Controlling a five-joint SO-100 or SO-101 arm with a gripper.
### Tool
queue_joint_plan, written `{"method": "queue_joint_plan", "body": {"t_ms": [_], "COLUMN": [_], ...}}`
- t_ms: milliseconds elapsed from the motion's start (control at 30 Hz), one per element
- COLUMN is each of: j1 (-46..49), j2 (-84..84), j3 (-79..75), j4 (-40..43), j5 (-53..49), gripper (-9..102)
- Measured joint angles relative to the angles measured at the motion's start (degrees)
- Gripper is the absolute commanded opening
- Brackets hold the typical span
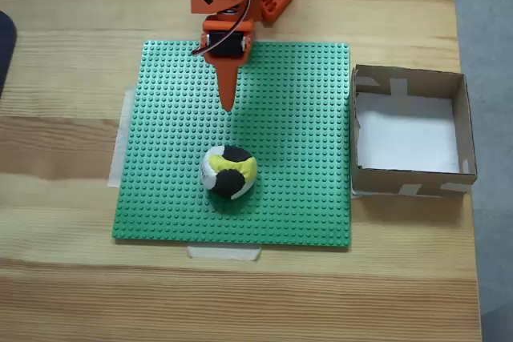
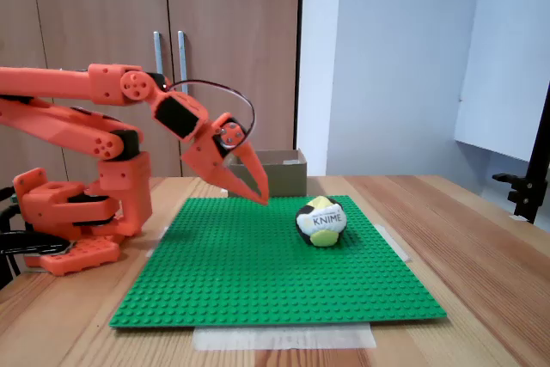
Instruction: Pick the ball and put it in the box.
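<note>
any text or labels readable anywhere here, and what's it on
"KNIME": black letters on a white panel of the ball, read in the side fixed view.
A smaller line above that word is too small to read.
Nothing readable on the box, the green baseplate or the arm.

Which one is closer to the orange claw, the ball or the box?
The ball. It sits on the green studded mat just past the claw's tip, while the cardboard box stands off the mat's edge.

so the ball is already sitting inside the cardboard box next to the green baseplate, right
Not quite. The ball sits on the green baseplate, not inside the cardboard box, which does stand beside the baseplate; the fixed view from above shows this. The gripper hangs short of the ball.
</note>
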Motion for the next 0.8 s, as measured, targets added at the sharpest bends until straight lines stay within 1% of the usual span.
{"method": "queue_joint_plan", "body": {"t_ms": [367,800], "j1": [0.00,0.88], "j2": [-13.36,-30.76], "j3": [-14.41,-31.73], "j4": [4.39,10.72], "j5": [3.60,3.96], "gripper": [-1,-1]}}
